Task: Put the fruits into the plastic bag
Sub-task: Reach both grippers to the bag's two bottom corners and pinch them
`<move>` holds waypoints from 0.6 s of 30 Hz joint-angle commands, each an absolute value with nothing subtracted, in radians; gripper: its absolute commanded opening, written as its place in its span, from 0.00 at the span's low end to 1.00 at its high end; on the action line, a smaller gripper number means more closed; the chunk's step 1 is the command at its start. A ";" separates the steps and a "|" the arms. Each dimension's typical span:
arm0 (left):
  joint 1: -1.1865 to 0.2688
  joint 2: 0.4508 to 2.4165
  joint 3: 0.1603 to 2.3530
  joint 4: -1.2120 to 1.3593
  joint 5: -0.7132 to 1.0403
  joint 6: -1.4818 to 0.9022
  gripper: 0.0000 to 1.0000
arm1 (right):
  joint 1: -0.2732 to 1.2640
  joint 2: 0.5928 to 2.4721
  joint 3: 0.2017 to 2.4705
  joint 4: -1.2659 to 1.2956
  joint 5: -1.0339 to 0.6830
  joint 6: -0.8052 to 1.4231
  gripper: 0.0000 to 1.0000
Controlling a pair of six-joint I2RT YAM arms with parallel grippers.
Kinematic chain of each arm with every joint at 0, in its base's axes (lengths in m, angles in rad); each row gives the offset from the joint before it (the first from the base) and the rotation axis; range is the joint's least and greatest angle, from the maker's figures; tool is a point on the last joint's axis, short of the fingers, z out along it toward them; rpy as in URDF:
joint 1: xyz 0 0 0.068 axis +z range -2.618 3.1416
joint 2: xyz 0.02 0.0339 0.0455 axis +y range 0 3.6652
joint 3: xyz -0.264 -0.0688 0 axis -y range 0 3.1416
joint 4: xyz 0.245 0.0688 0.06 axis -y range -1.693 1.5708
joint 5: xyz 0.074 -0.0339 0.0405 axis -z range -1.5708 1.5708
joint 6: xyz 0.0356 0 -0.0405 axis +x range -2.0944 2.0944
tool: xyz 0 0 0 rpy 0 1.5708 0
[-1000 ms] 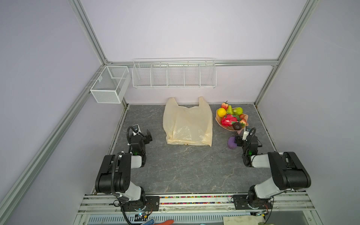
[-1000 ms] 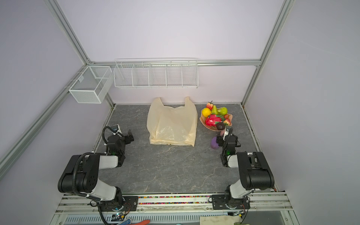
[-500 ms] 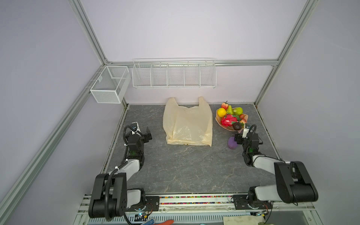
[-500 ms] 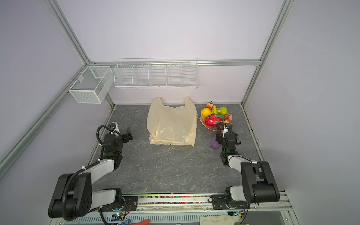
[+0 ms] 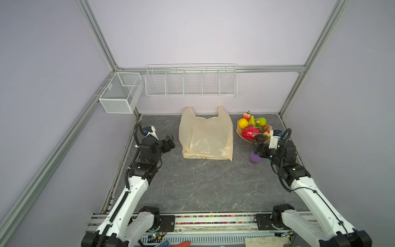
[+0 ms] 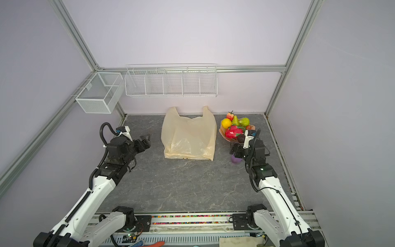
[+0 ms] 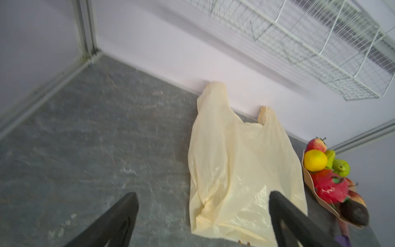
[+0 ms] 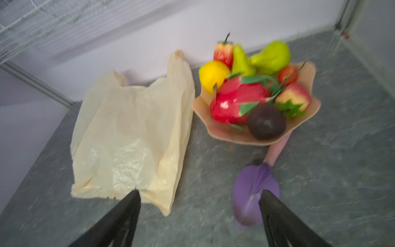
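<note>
Both arms are stretched forward now. A second ago their elbows were folded back by the front rail. The plastic bag (image 5: pixel 206 136) hasn't budged: it lies flat and crumpled on the grey tabletop, its two handle loops pointing at the back wall.

The left gripper (image 5: pixel 171 142) has edged in on the bag's left side, near it but clear of it. In the left wrist view its black fingers (image 7: pixel 128 205) are spread wide with nothing between them.

To the bag's right, the fruits (image 5: pixel 253 128) are still heaped in the pink wavy dish (image 8: pixel 222 130), which sits just beside the bag. None of them are inside the bag. There's a dragon fruit (image 5: pixel 251 132) in the middle, with a yellow citrus (image 5: pixel 243 123), green pears (image 5: pixel 261 122) and a strawberry (image 5: pixel 246 116) behind it, and a dark round fruit (image 5: pixel 260 138) at the front edge.

The right gripper (image 5: pixel 258 150) hangs further right of the bag, in front of the dish and over the purple scoop (image 5: pixel 254 158). Its jaws are parted and empty.

On the wall above the bag runs a white wire shelf (image 5: pixel 190 82). Left of that, a mesh bin (image 5: pixel 119 96) carries a small tag (image 5: pixel 109 86), too tiny to read.
</note>
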State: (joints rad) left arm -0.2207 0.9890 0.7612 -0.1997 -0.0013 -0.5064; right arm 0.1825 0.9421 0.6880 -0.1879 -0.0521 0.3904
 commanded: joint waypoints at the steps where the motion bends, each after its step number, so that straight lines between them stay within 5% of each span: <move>1: -0.242 1.071 0.781 -0.379 0.173 -0.706 0.89 | 0.199 0.984 0.692 -0.307 -0.215 0.498 0.92; 8: -0.276 1.267 0.773 -0.315 0.248 -0.791 0.73 | 0.304 1.210 0.751 -0.301 -0.295 0.490 0.99; 18: -0.275 1.579 0.852 -0.088 0.326 -0.898 0.59 | 0.381 1.446 0.797 -0.182 -0.247 0.608 0.88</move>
